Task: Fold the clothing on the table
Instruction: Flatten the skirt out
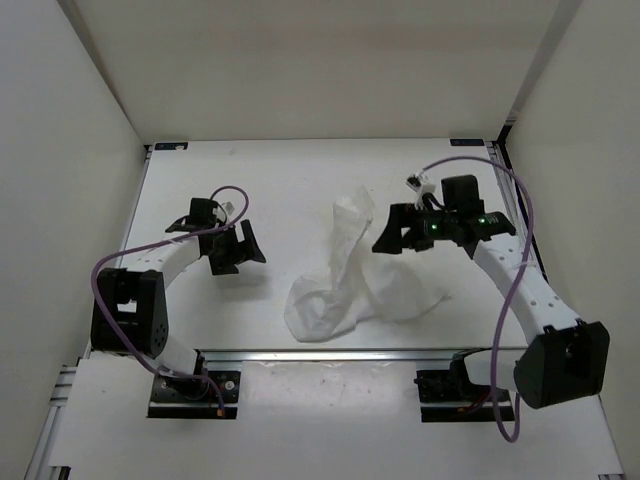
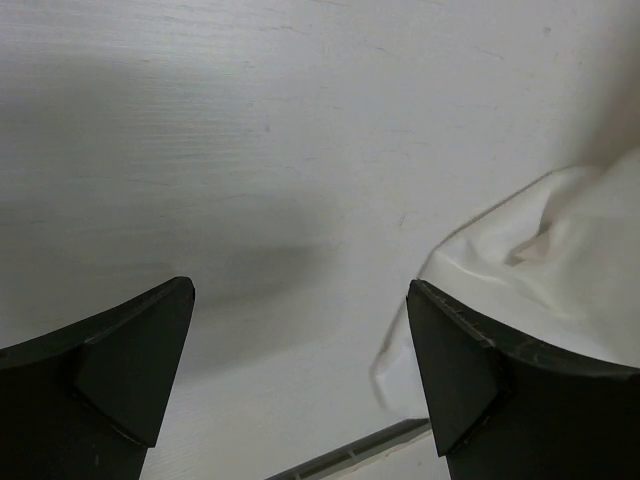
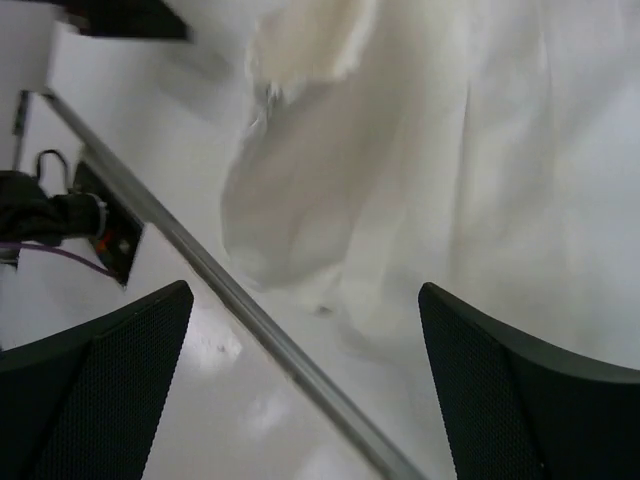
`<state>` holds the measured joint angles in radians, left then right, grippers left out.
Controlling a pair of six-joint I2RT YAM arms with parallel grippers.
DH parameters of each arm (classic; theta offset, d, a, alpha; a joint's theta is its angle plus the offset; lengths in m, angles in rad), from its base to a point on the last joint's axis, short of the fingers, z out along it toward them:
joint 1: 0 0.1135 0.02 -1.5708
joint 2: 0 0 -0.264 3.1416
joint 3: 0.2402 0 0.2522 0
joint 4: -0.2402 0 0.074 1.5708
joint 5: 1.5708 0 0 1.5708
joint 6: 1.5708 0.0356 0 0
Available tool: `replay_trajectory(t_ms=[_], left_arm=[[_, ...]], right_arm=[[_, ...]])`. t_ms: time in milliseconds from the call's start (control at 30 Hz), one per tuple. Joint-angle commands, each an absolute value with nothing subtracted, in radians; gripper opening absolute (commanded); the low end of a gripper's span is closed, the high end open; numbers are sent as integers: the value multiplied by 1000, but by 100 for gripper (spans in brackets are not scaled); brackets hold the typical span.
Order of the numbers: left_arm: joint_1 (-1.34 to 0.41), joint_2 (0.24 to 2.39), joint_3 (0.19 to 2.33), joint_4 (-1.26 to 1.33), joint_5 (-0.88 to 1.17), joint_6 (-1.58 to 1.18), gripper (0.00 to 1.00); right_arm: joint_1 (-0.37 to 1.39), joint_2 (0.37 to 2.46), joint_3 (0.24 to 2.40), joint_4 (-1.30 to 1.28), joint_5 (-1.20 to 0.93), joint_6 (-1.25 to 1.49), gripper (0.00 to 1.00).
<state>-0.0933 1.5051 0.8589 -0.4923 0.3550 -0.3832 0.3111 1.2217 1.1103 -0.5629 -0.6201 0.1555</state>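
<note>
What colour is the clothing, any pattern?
The clothing is plain white, no print; best seen in the top external view.

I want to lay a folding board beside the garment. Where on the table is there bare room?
The table is bare along the far strip between the back wall and the clothing, and in the gap between the left arm and the clothing. It is crowded on the right, where the right arm reaches over the clothing.

The top view looks down from behind the arms over the whole matte white table [image 1: 250,190]. Both wrist views sit close above it, looking out between their jaws. All three share the thin white fabric garment [image 1: 350,270].
</note>
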Motion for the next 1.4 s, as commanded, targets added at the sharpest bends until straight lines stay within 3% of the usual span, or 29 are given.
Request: replay_trajectory(t_ms=[0,200,333,633,867,1033,1133,1200,1367], left_arm=[[-109,1503,865,-469,367,-390,99],[-120,1531,882,-456,382,-403,99],[-161,1549,893,-411,457,-462,95],[-222,1559,890,-388,465,-480,95],[-149,1499,848,-405,454,-463,94],[-115,1476,833,-405,451,-459,94],[-120,1465,816,-400,453,-468,95],[-118,1465,804,-382,450,-477,95],[-123,1463,788,-376,456,-491,95]], right_arm=[[219,1237,942,-692,-553,189,99],[224,1229,957,-540,-380,239,99],[209,1389,994,-439,-361,258,94],[248,1718,1212,-313,-379,285,80],[310,1862,1374,-403,-408,290,75],[337,1890,1494,-638,-313,316,70],[360,1885,1520,-734,-223,395,66],[382,1882,1520,-779,-167,460,69],[371,1919,1477,-769,-273,650,64]])
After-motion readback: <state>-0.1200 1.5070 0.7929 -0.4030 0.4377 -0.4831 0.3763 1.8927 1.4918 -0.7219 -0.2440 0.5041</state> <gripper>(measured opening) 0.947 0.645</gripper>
